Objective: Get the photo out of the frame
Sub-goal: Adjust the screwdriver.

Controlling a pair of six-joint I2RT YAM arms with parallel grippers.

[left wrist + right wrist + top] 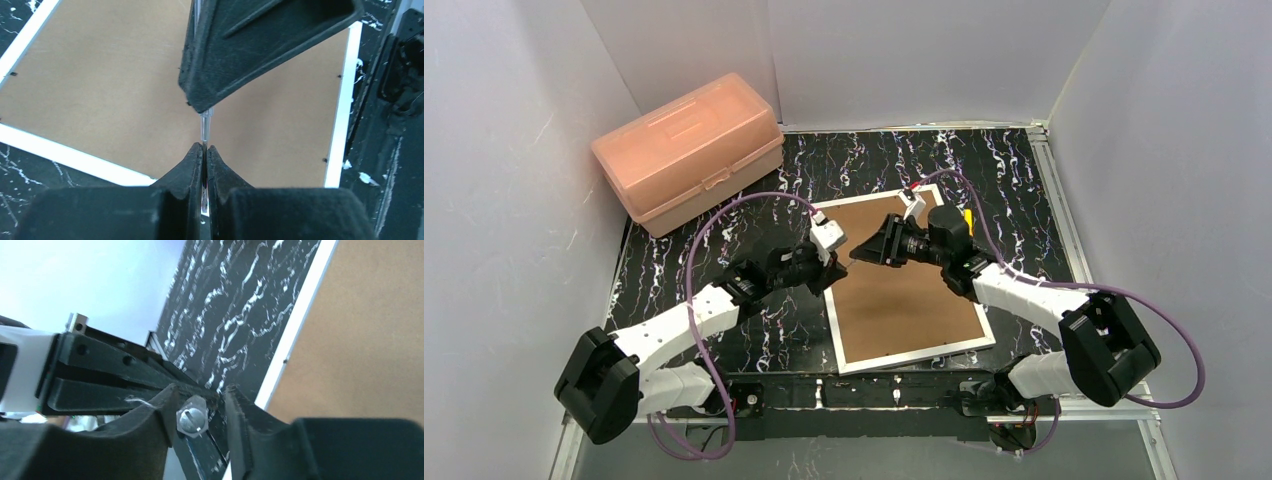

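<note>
In the middle of the tabletop (1024,180), between the two arms, the frame (904,300) lies face down, its brown back up and flat inside the white border. Small black clips (339,76) sit along that border. We see no photo anywhere, so we judge that it is inside, under the back. By this the task is only at its beginning: the back must be freed and lifted, and then the photo taken out.

Above the far left part of the frame the two hands meet. The left hand (205,150) is closed on a thin shiny rod (204,126). The view is too close to say what it is, perhaps a small tool for the clips. The right hand (200,390) is open: its fingers stand apart, with a six-sided slotted head (192,420) between them and a gap on one side.

The tabletop is black with white veins like marble, and it looks hard and smooth. A pink box (689,150) stands closed at the far left corner, well apart from the frame. White walls (904,60) close the place on three sides, and purple cables (754,198) loop from the arms.
</note>
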